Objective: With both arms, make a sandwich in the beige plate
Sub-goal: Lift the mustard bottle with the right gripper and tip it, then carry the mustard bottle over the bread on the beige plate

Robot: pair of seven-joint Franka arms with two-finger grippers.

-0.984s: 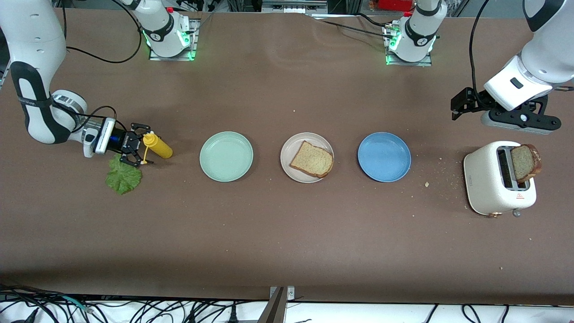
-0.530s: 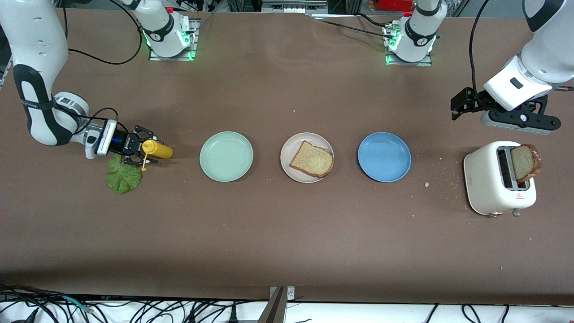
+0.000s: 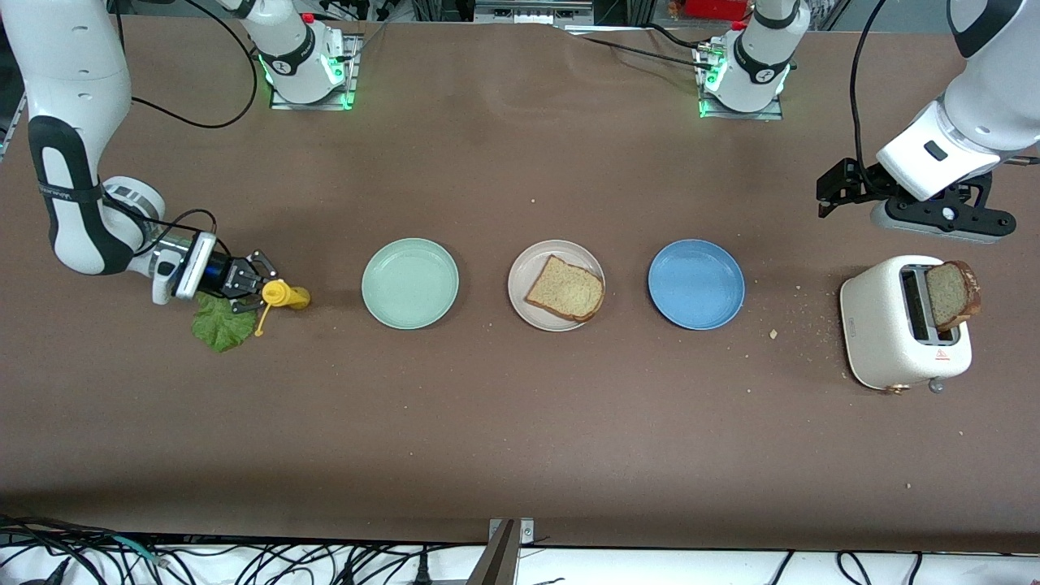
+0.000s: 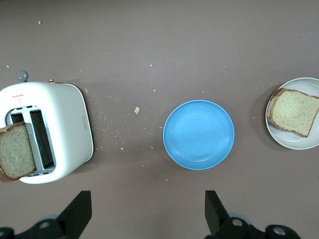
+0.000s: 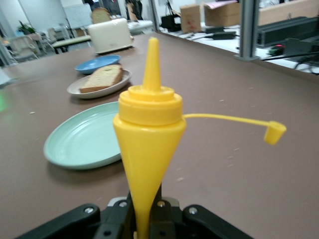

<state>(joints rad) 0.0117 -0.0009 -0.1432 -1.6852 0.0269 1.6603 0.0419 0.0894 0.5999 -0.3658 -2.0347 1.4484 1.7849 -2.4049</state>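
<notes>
The beige plate (image 3: 522,276) lies mid-table between two other plates, with one bread slice (image 3: 566,288) on it. A second slice (image 3: 952,294) sticks up out of a white toaster (image 3: 890,333). A green lettuce leaf (image 3: 221,325) lies flat at the right arm's end of the table. Just above the leaf, my right gripper (image 3: 258,286) is shut on the body of a yellow squeeze bottle (image 5: 149,134), whose open cap (image 5: 274,132) dangles on its tether. My left gripper (image 4: 147,211) waits open, with nothing between its fingers, over bare table beside the toaster (image 4: 55,134).
A mint-green plate (image 3: 410,283) lies between the bottle and the beige plate. A blue plate (image 3: 696,284) lies between the beige plate and the toaster. Crumbs are scattered around the toaster.
My right gripper has shut on the yellow bottle and shifted slightly toward the front camera, swinging the bottle with it. The left arm has not moved.
</notes>
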